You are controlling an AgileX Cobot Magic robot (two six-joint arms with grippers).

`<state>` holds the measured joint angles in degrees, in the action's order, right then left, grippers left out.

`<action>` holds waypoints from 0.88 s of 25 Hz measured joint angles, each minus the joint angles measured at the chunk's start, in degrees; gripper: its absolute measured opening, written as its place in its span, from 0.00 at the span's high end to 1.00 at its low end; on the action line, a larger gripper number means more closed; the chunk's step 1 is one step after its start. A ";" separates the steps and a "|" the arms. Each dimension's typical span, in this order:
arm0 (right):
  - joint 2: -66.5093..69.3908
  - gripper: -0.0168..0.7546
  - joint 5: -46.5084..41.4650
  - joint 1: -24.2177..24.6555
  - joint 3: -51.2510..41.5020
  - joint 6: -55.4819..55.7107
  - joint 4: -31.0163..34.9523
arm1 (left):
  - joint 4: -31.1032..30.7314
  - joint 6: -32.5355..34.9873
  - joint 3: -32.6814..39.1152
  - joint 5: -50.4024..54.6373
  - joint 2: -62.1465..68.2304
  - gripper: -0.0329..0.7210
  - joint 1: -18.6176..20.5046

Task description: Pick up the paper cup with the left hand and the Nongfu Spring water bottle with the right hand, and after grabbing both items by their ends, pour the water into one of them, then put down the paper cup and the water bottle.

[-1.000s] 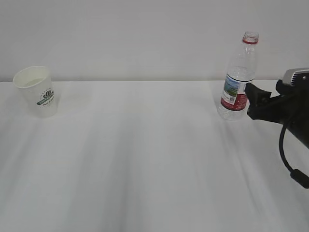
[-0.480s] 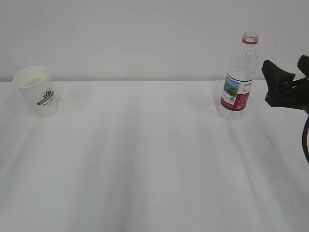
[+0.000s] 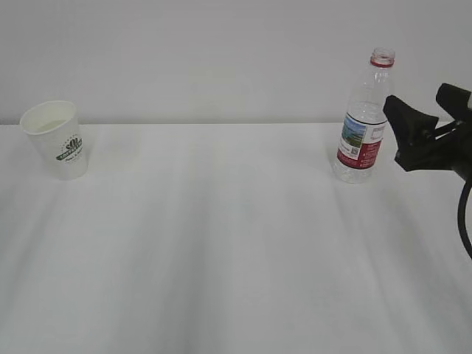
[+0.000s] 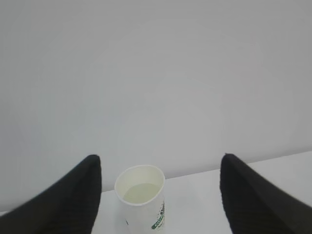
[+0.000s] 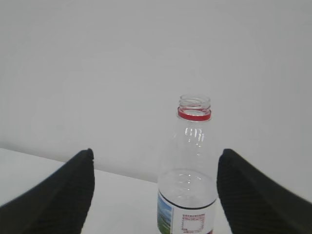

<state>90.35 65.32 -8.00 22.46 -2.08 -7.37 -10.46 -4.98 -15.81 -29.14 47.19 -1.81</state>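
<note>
The paper cup [image 3: 57, 140], white with a green logo, stands upright at the table's far left. In the left wrist view the paper cup [image 4: 141, 195] stands ahead of my open left gripper [image 4: 161, 157], nearer its left finger, with pale liquid in its bottom. The left gripper is out of the exterior view. The uncapped Nongfu Spring water bottle [image 3: 365, 118] stands upright at the back right, with water [image 5: 190, 187] in its lower part. My right gripper [image 3: 417, 99] hangs open just right of it at shoulder height. The bottle [image 5: 192, 161] stands ahead between the fingers, closer to the right finger.
The white table [image 3: 236, 243] stretches between the cup and the bottle. A plain pale wall [image 3: 221, 51] rises right behind the table's back edge. The right arm's black cable [image 3: 463, 221] loops down at the right edge.
My right gripper rose from the bottle's label height and swung off to the right, then came back a little toward the bottle. Cup and bottle have not moved.
</note>
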 joint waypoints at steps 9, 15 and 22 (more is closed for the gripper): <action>0.00 0.21 0.00 0.00 0.00 2.08 -1.25 | 0.92 -0.37 0.00 0.31 -0.08 0.22 0.00; -1.14 0.21 -1.03 0.00 0.00 -0.46 2.93 | 2.12 -1.04 0.00 4.74 -2.79 0.23 0.00; -9.28 0.21 -6.42 0.00 -0.14 -3.28 5.48 | 2.34 -1.10 0.00 7.68 -6.09 0.23 0.00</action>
<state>81.07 58.90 -8.00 22.32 -5.36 -1.88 -8.11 -6.07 -15.81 -21.46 41.10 -1.81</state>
